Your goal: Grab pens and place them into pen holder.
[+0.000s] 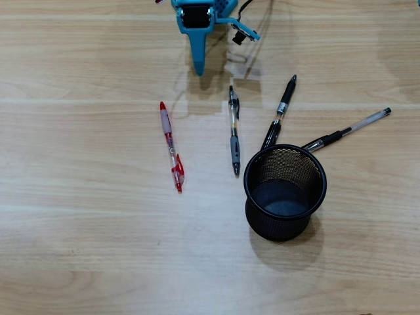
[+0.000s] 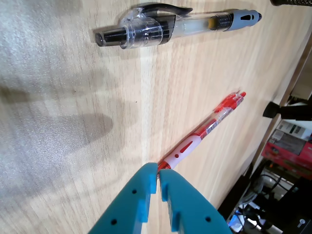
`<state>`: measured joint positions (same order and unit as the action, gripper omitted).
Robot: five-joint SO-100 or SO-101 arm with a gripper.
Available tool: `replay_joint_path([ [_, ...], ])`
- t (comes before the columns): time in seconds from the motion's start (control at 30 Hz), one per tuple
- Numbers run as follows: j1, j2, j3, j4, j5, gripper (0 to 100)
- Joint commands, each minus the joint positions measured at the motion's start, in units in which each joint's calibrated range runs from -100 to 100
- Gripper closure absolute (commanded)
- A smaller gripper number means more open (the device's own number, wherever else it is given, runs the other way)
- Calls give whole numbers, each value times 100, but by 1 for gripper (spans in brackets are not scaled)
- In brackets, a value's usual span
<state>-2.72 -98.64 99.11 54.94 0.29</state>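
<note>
- Claw (image 2: 159, 174) first: in the wrist view its two teal fingertips stand pressed together with only a hairline gap, holding nothing, just short of the red pen's near end; in the overhead view the teal arm hangs at the top edge, its pointed finger aimed down at the table (image 1: 79, 230).
- Red and clear pen (image 1: 171, 146) lies farthest left in the overhead view, alone on the wood, running roughly top to bottom with a slight slant.
- Grey and clear pen (image 1: 233, 130) lies near the middle, nearly vertical in that view, its tip just beside the pen holder's rim — the wrist view shows its clip and clear barrel at the top.
- All-black pen (image 1: 281, 111) slants up and to the right; its lower end passes behind the holder's rim.
- Pen holder (image 1: 315, 197), a round black mesh cup, stands upright and looks empty.
- Clear stick pen (image 1: 351, 128) lies farthest right — its dark end meets the holder's rim, whether touching I cannot tell.
</note>
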Motion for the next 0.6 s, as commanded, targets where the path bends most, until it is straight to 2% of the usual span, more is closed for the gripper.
replay_joint_path([
  [0.0,75,-85,-47,14,-23,98],
  [0.37,139,-85,-65,23,-2,98],
  [0.57,386,0,-1070,41,-23,98],
])
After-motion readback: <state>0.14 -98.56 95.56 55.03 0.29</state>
